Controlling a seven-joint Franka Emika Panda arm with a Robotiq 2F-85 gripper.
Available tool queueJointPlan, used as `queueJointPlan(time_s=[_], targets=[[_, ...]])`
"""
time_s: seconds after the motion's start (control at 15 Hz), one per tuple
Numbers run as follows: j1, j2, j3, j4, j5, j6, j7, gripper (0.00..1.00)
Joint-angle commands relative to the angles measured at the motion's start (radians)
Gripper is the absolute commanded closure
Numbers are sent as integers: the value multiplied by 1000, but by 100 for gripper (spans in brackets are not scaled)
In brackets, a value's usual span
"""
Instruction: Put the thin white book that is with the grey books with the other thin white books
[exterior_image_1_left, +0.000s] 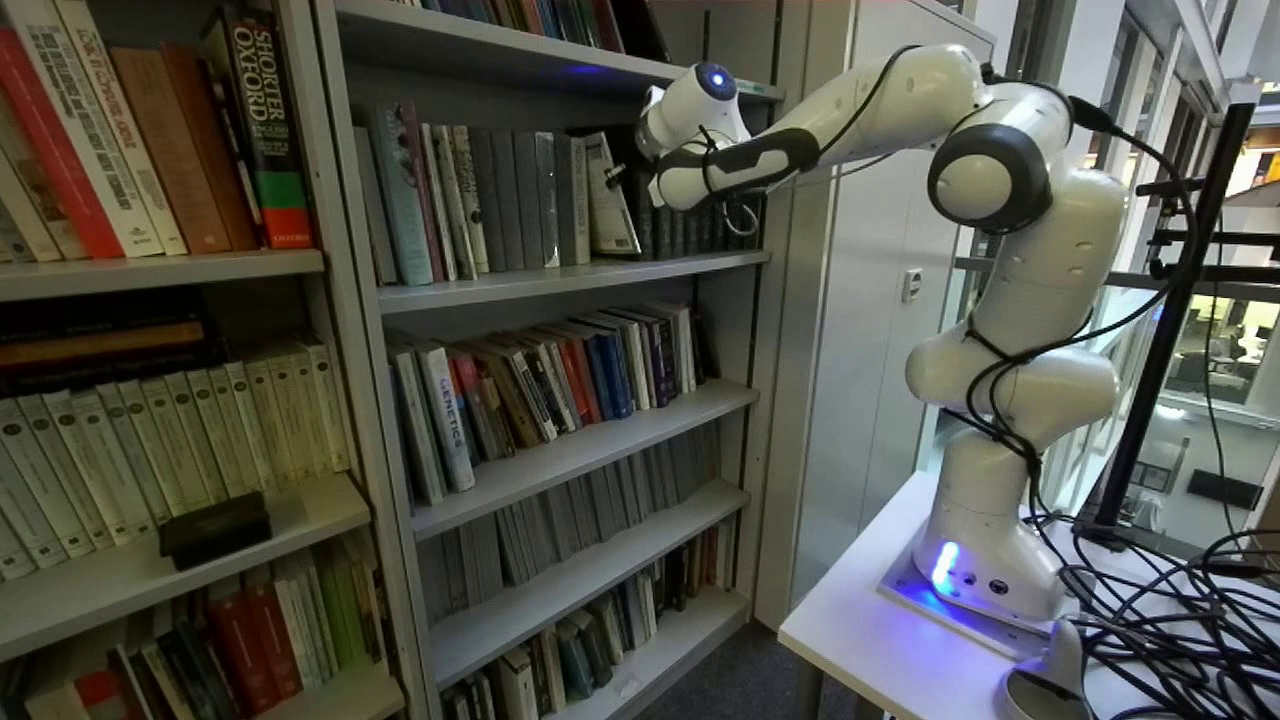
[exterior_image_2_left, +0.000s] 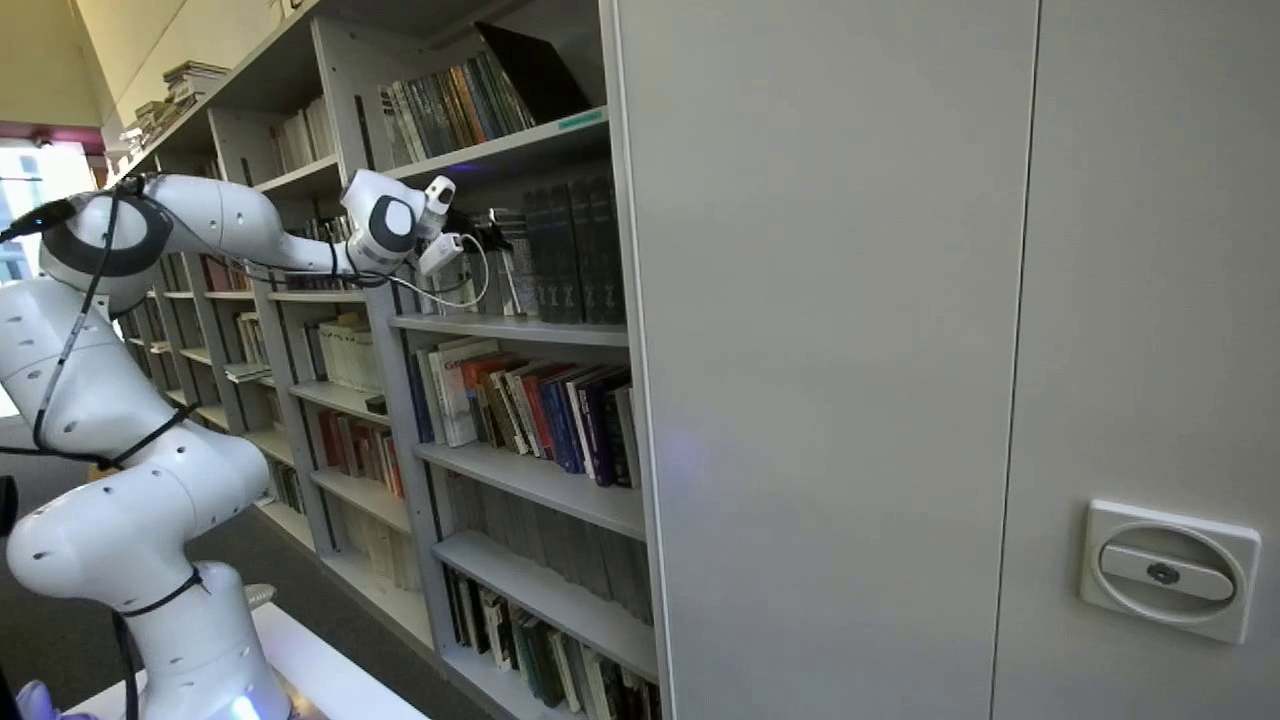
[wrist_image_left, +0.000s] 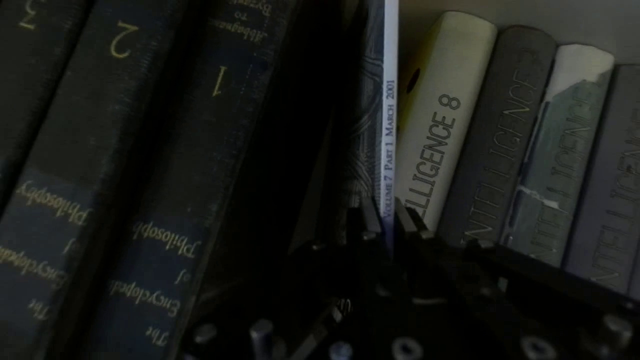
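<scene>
The thin white book (wrist_image_left: 389, 115) shows its narrow lettered spine in the wrist view, between dark volumes and the grey books (wrist_image_left: 505, 145). My gripper (wrist_image_left: 389, 217) has one fingertip on each side of that spine, shut on it low in the picture. In an exterior view the book's pale cover (exterior_image_1_left: 610, 205) leans at the right end of the grey books (exterior_image_1_left: 525, 200), with the gripper (exterior_image_1_left: 615, 176) at its edge. Slim pale spines, seemingly the other thin white books (exterior_image_1_left: 443, 200), stand left of the grey ones on the same shelf.
Dark encyclopedia volumes (wrist_image_left: 150, 150) fill the right end of this shelf. A shelf board (exterior_image_1_left: 560, 45) runs above the hand, and another board (exterior_image_1_left: 570, 283) carries the books. The grey cupboard (exterior_image_2_left: 820, 300) stands beside the bookcase. A cable loop (exterior_image_2_left: 480, 290) hangs from the wrist.
</scene>
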Motion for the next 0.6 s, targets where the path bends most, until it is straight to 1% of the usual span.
queueJointPlan(time_s=[0.0,0.27,0.53], targets=[[253,-11,-234,-54,-34,-24,-17,98],[541,-62,-496,-151,-69,-53,-21,98],[816,-131,-735,-277,-128,-83,-24,98]])
